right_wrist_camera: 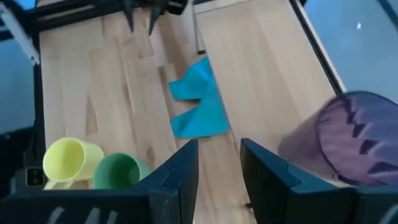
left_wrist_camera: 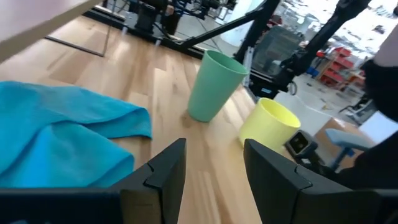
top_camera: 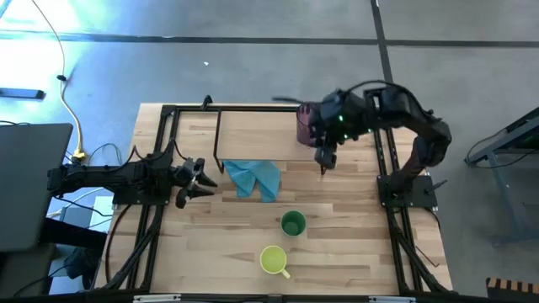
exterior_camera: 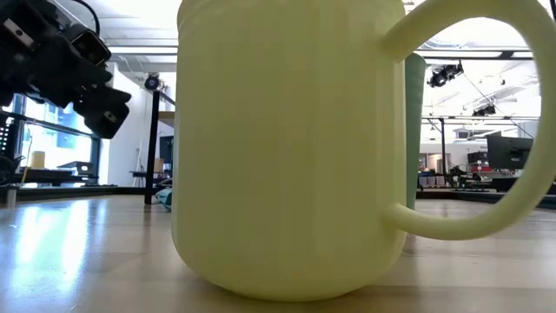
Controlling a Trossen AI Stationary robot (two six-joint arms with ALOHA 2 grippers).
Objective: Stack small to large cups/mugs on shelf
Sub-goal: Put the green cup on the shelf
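Observation:
The purple tumbler (top_camera: 306,124) stands on its base at the right end of the shelf (top_camera: 261,135); in the right wrist view the purple tumbler (right_wrist_camera: 351,140) shows its open mouth. My right gripper (top_camera: 325,160) hangs open just to the tumbler's near right and touches nothing. The green cup (top_camera: 293,223) and the yellow-green mug (top_camera: 274,259) stand on the tabletop near the near edge. In the low view the mug (exterior_camera: 287,148) fills the foreground, with the green cup (exterior_camera: 415,130) behind it. My left gripper (top_camera: 198,177) waits open at the table's left, beside the blue cloth.
A light blue cloth (top_camera: 254,178) lies crumpled on the tabletop just in front of the shelf, between the two grippers. Black rails (top_camera: 164,151) frame the table on its left, far and right sides. Bare wood stretches left of the green cup and the mug.

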